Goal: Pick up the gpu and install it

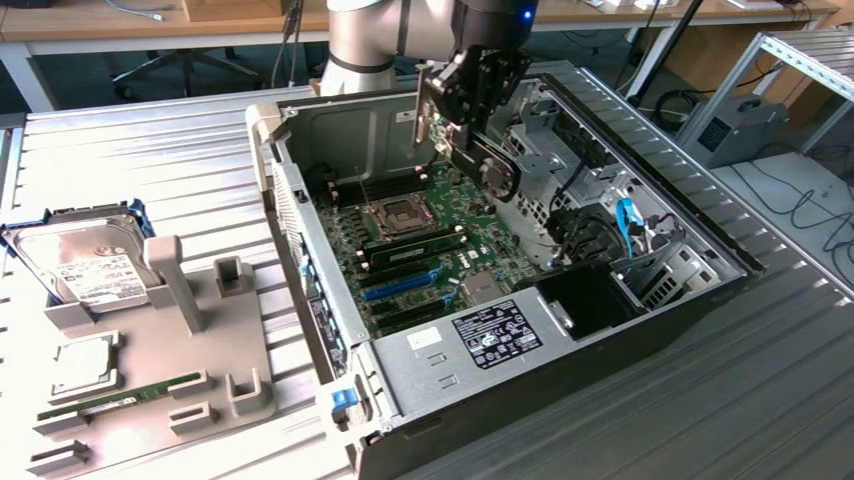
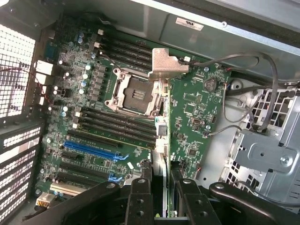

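My gripper (image 1: 467,118) is shut on the gpu (image 1: 497,178), a slim dark card with a round black fan and a silvery end bracket (image 1: 423,105). It hangs tilted above the open computer case (image 1: 287,190), over the motherboard (image 1: 427,250). In the wrist view the gpu (image 2: 161,140) appears edge-on, its bracket (image 2: 165,63) at the top of the picture, clamped between the black fingers (image 2: 140,197) of the gripper (image 2: 161,190). Below it lie the CPU socket (image 2: 136,93) and the blue expansion slot (image 2: 91,150). The card is clear of the board.
A metal drive cage (image 1: 547,170) and cables (image 1: 625,225) fill the case side at the exterior view's right; the power supply (image 1: 494,335) sits at the near end. Left of the case, a grey fixture (image 1: 174,340) carries a blue-framed hard drive (image 1: 87,260), a processor (image 1: 83,365) and a green memory stick (image 1: 120,400).
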Controlling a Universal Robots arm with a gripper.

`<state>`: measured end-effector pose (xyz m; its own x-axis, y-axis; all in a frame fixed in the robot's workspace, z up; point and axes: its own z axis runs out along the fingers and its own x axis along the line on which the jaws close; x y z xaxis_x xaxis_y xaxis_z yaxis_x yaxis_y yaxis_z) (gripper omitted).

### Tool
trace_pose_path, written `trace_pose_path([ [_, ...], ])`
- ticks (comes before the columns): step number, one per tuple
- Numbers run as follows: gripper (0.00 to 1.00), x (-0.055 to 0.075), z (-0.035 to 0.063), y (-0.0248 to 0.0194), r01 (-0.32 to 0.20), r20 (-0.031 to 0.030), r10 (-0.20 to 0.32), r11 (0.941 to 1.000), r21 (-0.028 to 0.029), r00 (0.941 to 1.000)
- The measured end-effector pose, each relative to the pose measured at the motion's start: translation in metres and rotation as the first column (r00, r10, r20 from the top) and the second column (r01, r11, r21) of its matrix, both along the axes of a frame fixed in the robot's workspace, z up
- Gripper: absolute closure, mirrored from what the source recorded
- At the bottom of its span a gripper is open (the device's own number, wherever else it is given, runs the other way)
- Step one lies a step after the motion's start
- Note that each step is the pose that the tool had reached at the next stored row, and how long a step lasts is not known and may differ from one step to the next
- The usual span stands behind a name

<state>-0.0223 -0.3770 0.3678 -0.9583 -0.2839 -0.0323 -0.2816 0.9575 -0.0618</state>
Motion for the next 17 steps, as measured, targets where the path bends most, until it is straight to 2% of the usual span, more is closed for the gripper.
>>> trace_pose_path([
  [17,0.74,0.0000,-0.0009,0.0000,-0.053,0.0000,0.053,0.9986,0.0000,0.9986],
])
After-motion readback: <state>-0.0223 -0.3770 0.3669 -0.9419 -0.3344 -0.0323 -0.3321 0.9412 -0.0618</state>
